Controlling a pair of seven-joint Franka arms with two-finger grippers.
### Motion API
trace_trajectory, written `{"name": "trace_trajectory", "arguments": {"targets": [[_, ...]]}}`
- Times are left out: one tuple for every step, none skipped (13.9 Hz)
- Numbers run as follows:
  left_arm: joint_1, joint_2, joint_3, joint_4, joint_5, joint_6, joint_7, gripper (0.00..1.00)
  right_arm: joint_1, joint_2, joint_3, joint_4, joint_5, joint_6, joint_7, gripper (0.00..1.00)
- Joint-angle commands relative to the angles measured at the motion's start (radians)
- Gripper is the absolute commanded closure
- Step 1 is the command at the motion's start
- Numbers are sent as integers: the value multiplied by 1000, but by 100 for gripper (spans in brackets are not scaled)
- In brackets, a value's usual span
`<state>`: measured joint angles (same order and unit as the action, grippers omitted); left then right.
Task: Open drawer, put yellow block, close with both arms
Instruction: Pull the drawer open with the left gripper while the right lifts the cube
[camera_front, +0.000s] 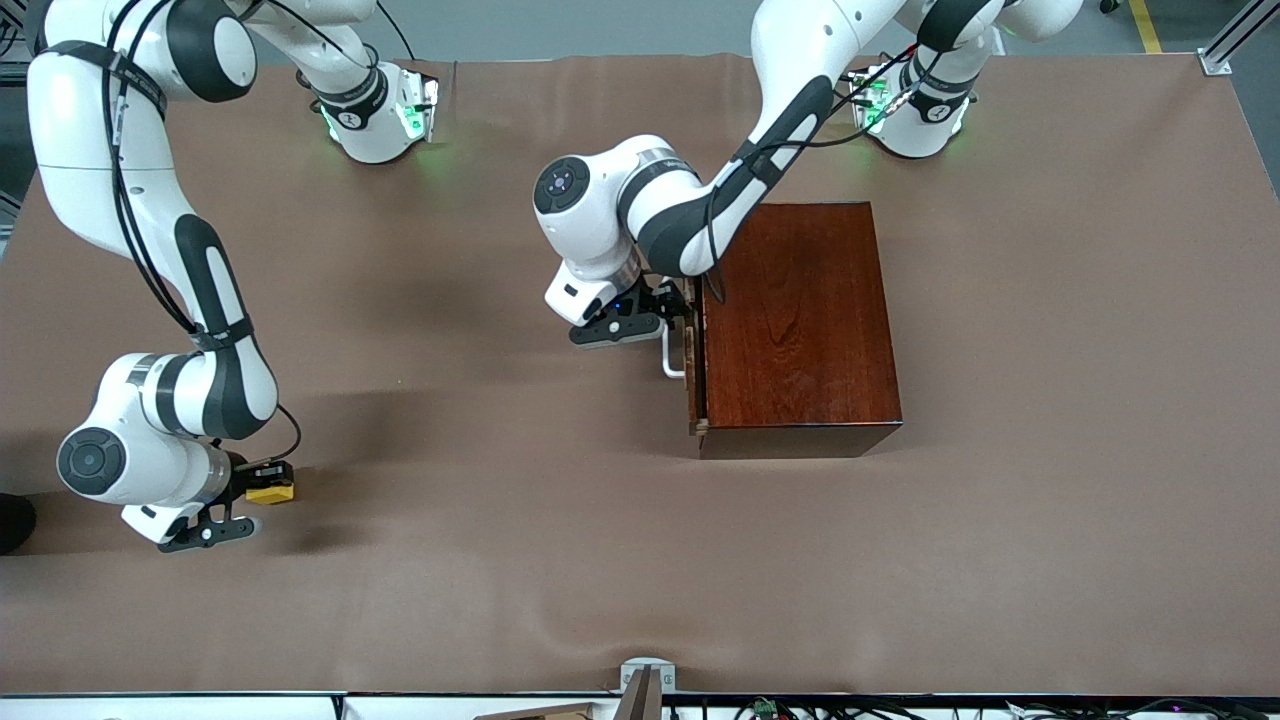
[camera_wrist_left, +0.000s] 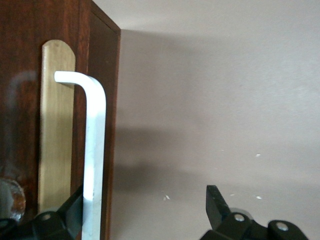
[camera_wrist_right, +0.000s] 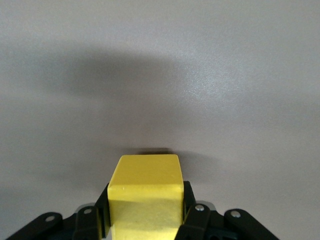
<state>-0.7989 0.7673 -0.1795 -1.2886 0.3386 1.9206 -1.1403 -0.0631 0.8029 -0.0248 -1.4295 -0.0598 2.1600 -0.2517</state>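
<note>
Front view first: the dark wooden box (camera_front: 800, 325) sits toward the left arm's end of the table, and the drawer (camera_front: 695, 360) looks shut or barely cracked, its face turned toward the right arm's end. The left gripper (camera_front: 668, 312) is right at that face, by the upper stretch of the white handle (camera_front: 670, 360). The right gripper (camera_front: 262, 488) is low over the table, well apart from the box, with the yellow block (camera_front: 270, 492) in it.

Left wrist view: the handle (camera_wrist_left: 95, 155) runs lengthwise up and down the picture, along the drawer front. The left gripper (camera_wrist_left: 145, 210) is spread wide; one finger (camera_wrist_left: 70, 212) is just at the bar, the other finger (camera_wrist_left: 217, 205) stands out in open space. So the bar sits off to one side of the gap, not centered. My guess is the closing pinch needs a small sideways shift, then a pull straight away from the box.

Right wrist view: the right gripper (camera_wrist_right: 145, 212) is clamped on the yellow block (camera_wrist_right: 145, 192), fingers on two facing sides, table just below. It's waiting on the drawer, I'd say.
</note>
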Motion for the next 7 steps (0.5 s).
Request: {"name": "trace_trajectory", "arguments": {"targets": [[-17, 24, 8, 48, 8, 26, -39, 0, -12, -24, 13, 3, -21, -12, -12, 100], [-23, 24, 8, 48, 8, 37, -52, 0, -7, -31, 13, 3, -21, -12, -23, 100], [-29, 24, 9, 48, 8, 52, -58, 0, -4, -48, 14, 3, -20, -14, -37, 100], [-29, 24, 9, 48, 8, 64, -65, 0, -3, -65, 14, 3, -21, -19, -38, 100], [-29, 24, 9, 48, 8, 78, -70, 0, 2, -80, 14, 3, -21, -26, -40, 100], [-29, 24, 8, 49, 8, 89, -72, 0, 5, -96, 17, 3, -21, -38, -43, 100], [-29, 24, 8, 49, 8, 101, -79, 0, 8, -111, 17, 3, -21, -45, -58, 100]]}}
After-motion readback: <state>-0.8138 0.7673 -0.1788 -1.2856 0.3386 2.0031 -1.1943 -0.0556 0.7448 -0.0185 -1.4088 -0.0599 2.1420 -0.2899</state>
